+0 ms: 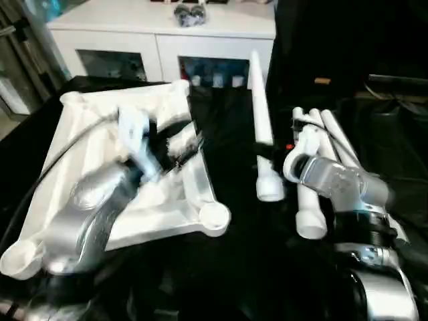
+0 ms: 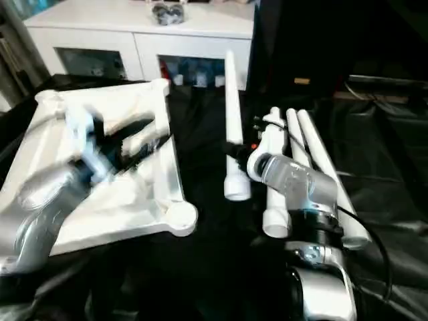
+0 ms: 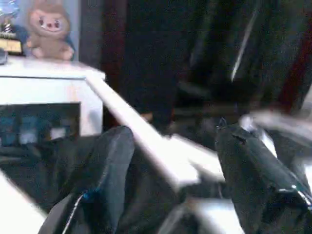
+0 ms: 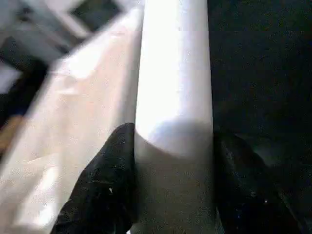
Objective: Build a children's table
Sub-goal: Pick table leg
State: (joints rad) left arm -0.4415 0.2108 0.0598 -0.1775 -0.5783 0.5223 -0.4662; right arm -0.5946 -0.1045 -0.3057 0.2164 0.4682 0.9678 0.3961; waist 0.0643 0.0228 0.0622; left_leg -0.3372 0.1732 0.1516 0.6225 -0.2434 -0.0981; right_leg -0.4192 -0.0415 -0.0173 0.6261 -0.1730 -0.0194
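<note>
White tubular leg [image 4: 173, 97] clamped between right gripper's [image 4: 173, 195] jaws.

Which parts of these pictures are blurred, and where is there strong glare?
In the left eye view the left gripper is smeared over the tabletop, while the legs stay fairly sharp. In the left wrist view everything is soft, including the black fingers. In the right wrist view the leg between the fingers is washed out to near pure white.
</note>
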